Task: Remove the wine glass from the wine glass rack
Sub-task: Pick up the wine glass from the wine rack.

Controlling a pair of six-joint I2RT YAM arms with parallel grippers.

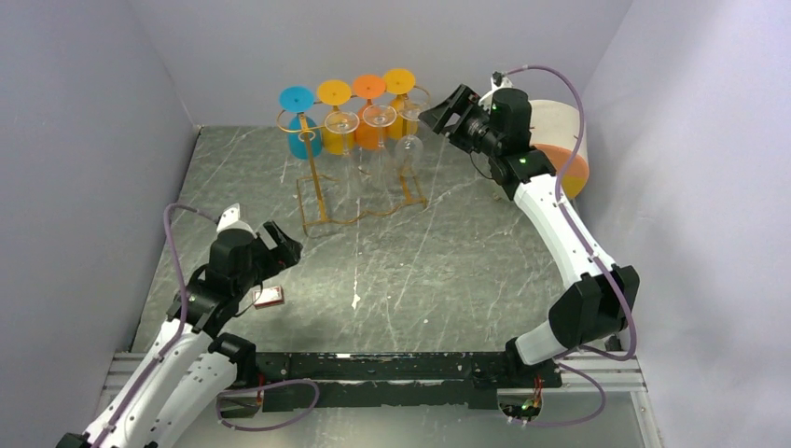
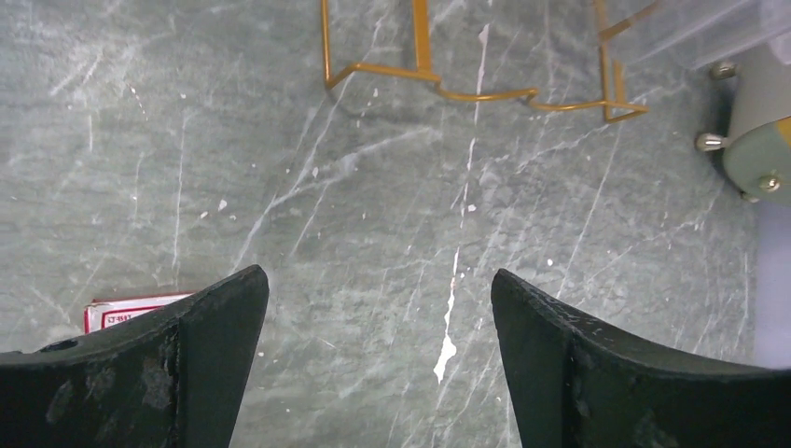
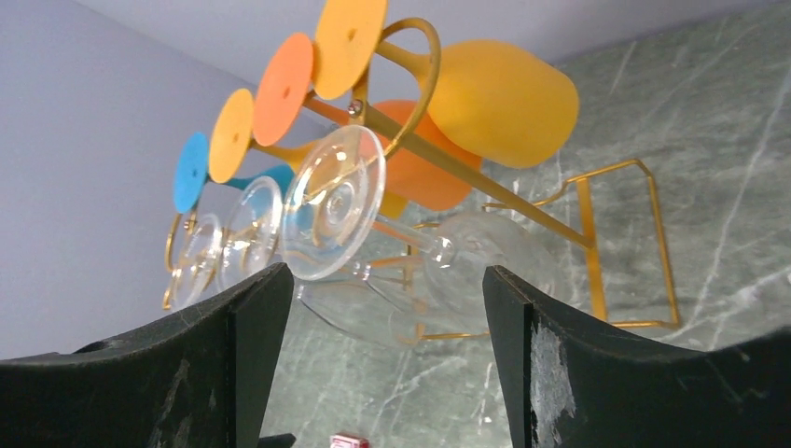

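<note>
the overhead view shows the whole layout: the wine glass rack [image 1: 315, 187] stands at the far side of the worktop [image 1: 448, 261], with a row of coloured glasses hung behind and three clear ones in front. the right gripper [image 1: 446, 110] is raised level with the rack's top, just beside its right end. the left gripper [image 1: 280, 247] hangs low over the near left of the worktop, well apart from the rack, by a small red and white box [image 1: 269, 297].

the right wrist view alone shows the close-up: the wine glass [image 3: 333, 201] hangs upside down from the rack's gold bar [image 3: 466, 177], its round foot facing the camera. the right gripper [image 3: 384, 280] has its jaws spread wide, gripping nothing. the foot sits just beyond the tips, nearer the finger [image 3: 242, 336] on the picture's left; i cannot tell whether it touches.

the left wrist view shows only the rack's wire base [image 2: 420, 70] far ahead of the left gripper [image 2: 378, 280], its jaws spread and empty, the box [image 2: 131, 310] beside one finger.
</note>
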